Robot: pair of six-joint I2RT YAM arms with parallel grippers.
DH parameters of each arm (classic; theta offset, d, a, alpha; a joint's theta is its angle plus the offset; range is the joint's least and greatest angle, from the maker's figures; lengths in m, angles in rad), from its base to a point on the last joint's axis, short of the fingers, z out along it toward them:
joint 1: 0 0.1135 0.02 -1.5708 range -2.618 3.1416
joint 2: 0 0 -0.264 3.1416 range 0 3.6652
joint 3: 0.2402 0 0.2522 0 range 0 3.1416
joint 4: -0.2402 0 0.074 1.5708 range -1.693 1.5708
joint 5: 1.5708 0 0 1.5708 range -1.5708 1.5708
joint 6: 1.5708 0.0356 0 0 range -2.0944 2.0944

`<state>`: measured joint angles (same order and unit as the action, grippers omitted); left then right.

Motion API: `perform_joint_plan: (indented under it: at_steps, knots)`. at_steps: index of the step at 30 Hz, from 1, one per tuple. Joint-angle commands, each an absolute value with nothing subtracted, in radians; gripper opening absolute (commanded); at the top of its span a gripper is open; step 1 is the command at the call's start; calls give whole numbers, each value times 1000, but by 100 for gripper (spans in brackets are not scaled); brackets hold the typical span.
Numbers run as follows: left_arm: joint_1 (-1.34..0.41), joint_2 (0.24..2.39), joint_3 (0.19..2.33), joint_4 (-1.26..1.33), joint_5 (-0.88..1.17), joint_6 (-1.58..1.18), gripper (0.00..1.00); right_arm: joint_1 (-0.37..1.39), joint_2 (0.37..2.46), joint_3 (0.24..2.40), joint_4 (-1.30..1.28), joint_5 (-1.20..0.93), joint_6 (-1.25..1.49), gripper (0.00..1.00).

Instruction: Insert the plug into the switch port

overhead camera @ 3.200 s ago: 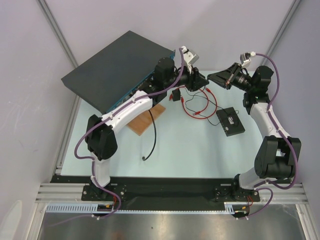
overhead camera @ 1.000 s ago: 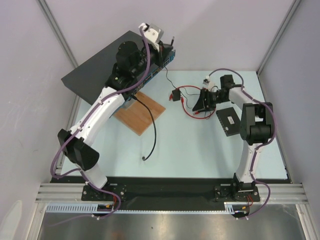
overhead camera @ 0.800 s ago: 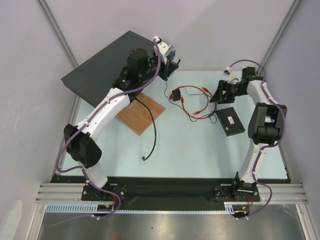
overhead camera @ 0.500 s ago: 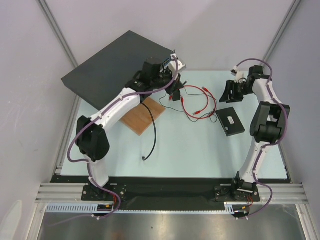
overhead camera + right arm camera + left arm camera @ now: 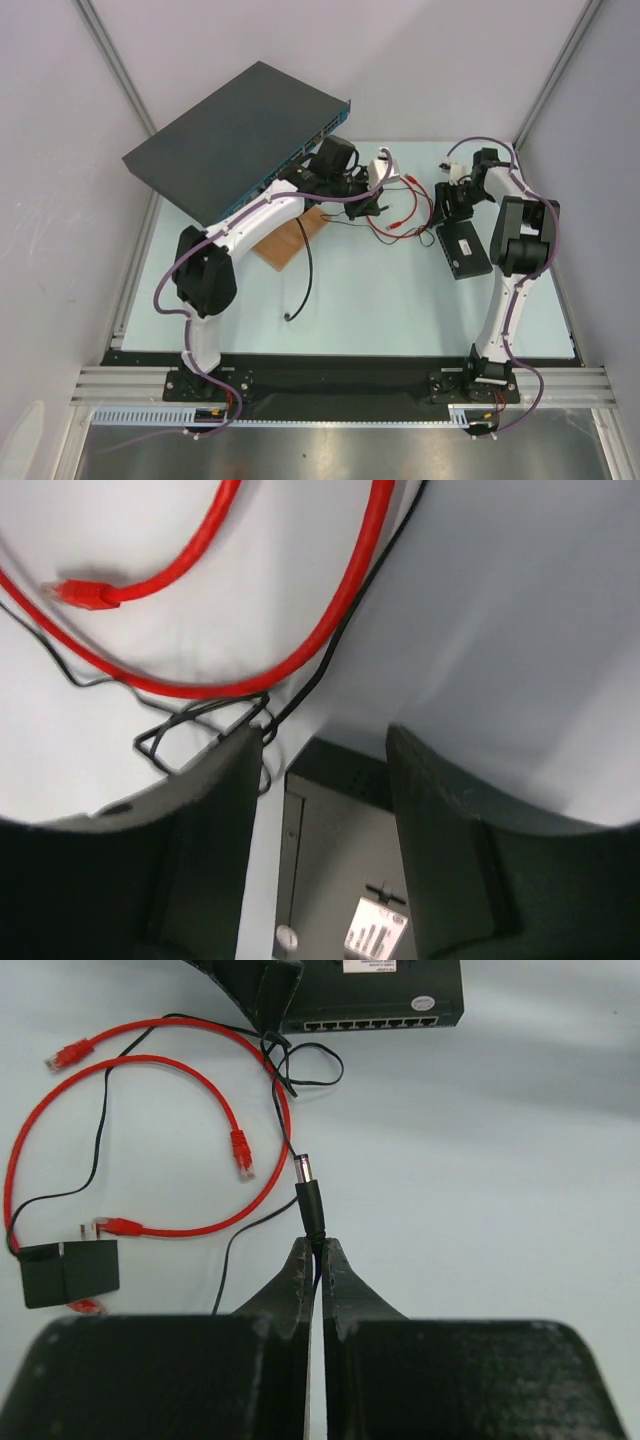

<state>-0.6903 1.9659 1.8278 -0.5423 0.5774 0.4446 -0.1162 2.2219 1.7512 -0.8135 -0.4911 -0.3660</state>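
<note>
My left gripper [image 5: 313, 1245] is shut on a black barrel connector [image 5: 309, 1195] at the end of a thin black wire, which points toward the small black switch [image 5: 372, 998]. The switch's row of ports [image 5: 365, 1022] faces it, well apart. Red cable plugs [image 5: 241, 1152] lie loose on the table to the left. My right gripper [image 5: 322, 738] stands open over the far end of the switch [image 5: 345, 865], white label [image 5: 376, 930] below. From above, the left gripper [image 5: 377, 206] is over the red cables [image 5: 415, 205], and the right gripper [image 5: 452, 203] is at the switch [image 5: 463, 248].
A black cube adapter [image 5: 68, 1272] lies at the left, on the thin black wire. The large dark rack unit [image 5: 235, 135] fills the back left. A wooden board [image 5: 288, 245] and a thicker black cable [image 5: 306, 272] lie beside the left arm. Walls close in on both sides.
The left arm has swung from the rack unit's front down and to the right, over the red cables. The right gripper has come down to the switch's far end.
</note>
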Motion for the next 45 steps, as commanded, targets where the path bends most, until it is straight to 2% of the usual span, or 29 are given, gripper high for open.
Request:
perform_joint_plan:
  at_steps: [1, 6, 12, 18, 19, 22, 27, 31, 34, 45]
  knots:
    - [-712, 1994, 1878, -580, 608, 508, 0, -120, 2162, 1654, -871, -466, -429, 58]
    - [-752, 2054, 1945, -686, 678, 571, 0, -118, 2068, 1481, -874, -521, -451, 58]
    - [-822, 2128, 1983, -768, 744, 618, 0, -106, 2004, 1431, -917, -627, -410, 61]
    - [-894, 2201, 1979, -667, 698, 460, 0, -195, 1954, 1528, -962, -669, -324, 71]
    - [-903, 2209, 1980, -651, 689, 422, 0, -231, 1944, 1546, -975, -672, -324, 77]
    - [-930, 2223, 1939, -533, 664, 338, 0, -285, 1928, 1588, -1028, -655, -344, 82]
    - [-934, 2255, 1859, -321, 634, 186, 0, -336, 1908, 1539, -1006, -548, -353, 75]
    - [-934, 2302, 1874, -270, 623, 105, 0, -345, 1896, 1479, -931, -457, -353, 74]
    - [-936, 2328, 1890, -282, 617, 91, 0, -348, 1913, 1445, -930, -440, -359, 72]
    - [-937, 2396, 1937, -446, 580, 25, 0, -351, 1884, 1279, -1002, -580, -316, 64]
